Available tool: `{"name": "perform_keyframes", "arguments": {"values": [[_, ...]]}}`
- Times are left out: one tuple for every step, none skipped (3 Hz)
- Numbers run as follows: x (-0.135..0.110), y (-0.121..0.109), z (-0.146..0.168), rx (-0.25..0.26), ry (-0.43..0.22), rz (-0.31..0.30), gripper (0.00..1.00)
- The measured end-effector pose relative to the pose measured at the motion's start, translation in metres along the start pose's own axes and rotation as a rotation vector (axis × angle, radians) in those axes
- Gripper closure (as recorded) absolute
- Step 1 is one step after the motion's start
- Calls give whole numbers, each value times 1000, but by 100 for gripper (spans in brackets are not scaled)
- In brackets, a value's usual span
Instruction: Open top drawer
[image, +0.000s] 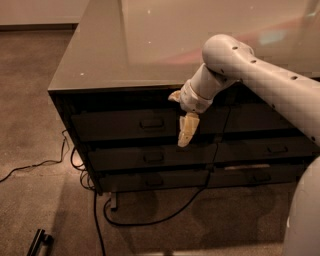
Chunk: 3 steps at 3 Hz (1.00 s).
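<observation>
A brown floor surrounds a dark cabinet with a glossy tabletop (125, 55). We see the top drawer (110, 126) at the head of the left-hand stack, its front flush with the drawers below it and so shut. The gripper (186, 135) hangs pointing downward in front of that drawer's right end, to the right of the metal pull (152, 123). The gripper is open. Black cable (165, 217) loops on the floor beneath.
</observation>
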<state>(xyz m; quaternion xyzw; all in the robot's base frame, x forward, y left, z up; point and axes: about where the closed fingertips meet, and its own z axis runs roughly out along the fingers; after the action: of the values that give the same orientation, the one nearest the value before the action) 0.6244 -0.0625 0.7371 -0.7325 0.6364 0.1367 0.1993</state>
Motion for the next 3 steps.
{"name": "perform_keyframes", "arguments": {"values": [[-1,3,1,-5,-11,-9,0],[8,-1,15,-11,-46,24,0],[13,-11,31,-15,-58,37,0]]}}
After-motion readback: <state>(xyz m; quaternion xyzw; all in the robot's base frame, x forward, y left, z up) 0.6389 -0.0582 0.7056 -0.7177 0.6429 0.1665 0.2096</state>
